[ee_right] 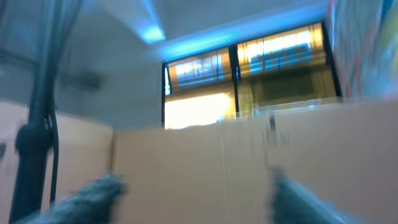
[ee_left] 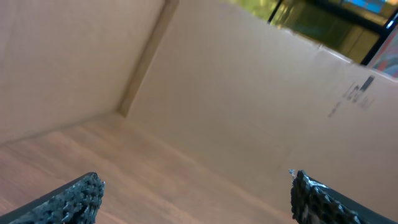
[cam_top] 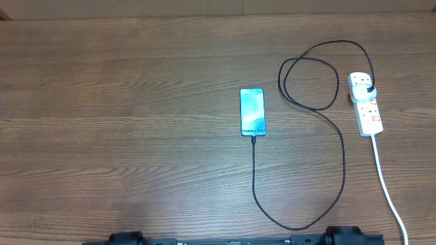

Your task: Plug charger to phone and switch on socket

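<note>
With the left tool and right tool both spread and empty, and the cable apparently seated in the phone at the middle of the counter, close 1 tool and press straight down on the rocker of the power strip at far right, without shifting it.

Visible from overhead only as two dark bases at the bottom of the frame: left arm and right arm. Spread wide and empty at the left gripper, with one textured black finger low on each side. Likewise parted at the right gripper, blurred, wrist tilted steeply upward.
</note>
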